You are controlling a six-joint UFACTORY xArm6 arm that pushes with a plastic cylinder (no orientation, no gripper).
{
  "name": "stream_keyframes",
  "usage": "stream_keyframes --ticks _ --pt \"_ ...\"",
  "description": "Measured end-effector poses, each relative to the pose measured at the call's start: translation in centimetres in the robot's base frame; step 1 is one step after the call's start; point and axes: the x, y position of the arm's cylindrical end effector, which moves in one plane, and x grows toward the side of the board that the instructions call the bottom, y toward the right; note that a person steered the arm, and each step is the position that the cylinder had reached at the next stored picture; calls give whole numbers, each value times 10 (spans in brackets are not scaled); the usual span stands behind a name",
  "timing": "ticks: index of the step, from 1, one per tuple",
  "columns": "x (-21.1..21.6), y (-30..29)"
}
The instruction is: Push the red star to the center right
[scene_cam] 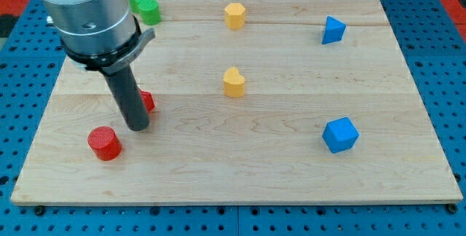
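Observation:
The red star (148, 103) lies on the wooden board at the view's left, mostly hidden behind my dark rod. My tip (138, 127) rests on the board just below and slightly left of the star, touching or nearly touching it. A red cylinder (104, 143) stands below and left of the tip, a short way apart from it.
A green star (145, 6) lies at the top left beside the arm's grey body. A yellow hexagon block (234, 15) is at top centre, a yellow heart-like block (234, 82) at centre. A blue triangle-like block (333, 30) is top right, a blue cube (340, 135) lower right.

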Motion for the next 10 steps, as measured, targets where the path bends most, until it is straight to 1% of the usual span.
stream_keyframes --ticks 1,2,3,4,5,6,7,10 --pt "0 17" --pt "0 -13" --pt "0 -68" --pt "-23 -100" --pt "-73 -99" --pt "-55 -71" --pt "-37 -55" --pt "-37 108"
